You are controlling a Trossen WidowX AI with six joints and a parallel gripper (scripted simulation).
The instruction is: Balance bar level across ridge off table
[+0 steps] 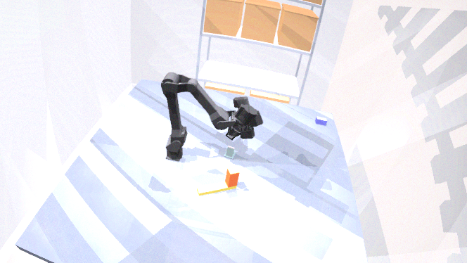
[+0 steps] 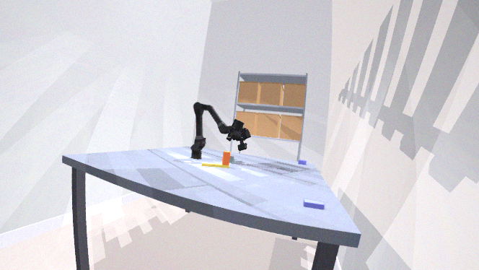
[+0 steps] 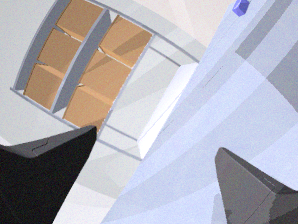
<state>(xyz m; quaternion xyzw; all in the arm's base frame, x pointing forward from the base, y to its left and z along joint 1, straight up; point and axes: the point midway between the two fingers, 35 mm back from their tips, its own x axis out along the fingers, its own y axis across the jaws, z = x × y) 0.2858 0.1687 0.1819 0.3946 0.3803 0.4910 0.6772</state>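
Observation:
A yellow bar point(image 1: 216, 190) point(image 2: 213, 165) lies flat on the table point(image 1: 267, 218) point(image 2: 252, 191). Its right end is at the foot of an upright orange block point(image 1: 232, 178) point(image 2: 226, 158), which looks like the ridge; whether they touch is hard to tell. Nothing lies across the block's top. My gripper point(image 1: 240, 136) point(image 2: 236, 142) point(image 3: 157, 144) is open and empty, raised above the table behind the orange block. The wrist view looks across the table to the shelving, so neither bar nor orange block shows there.
A small grey-green block point(image 1: 229, 152) point(image 2: 231, 159) stands behind the orange block. A blue brick point(image 1: 321, 121) point(image 2: 302, 162) lies near the far right table edge; another blue brick point(image 2: 314, 204) lies near the front right corner. Shelving with cardboard boxes point(image 1: 223, 17) point(image 2: 249, 93) point(image 3: 80, 20) stands beyond the table.

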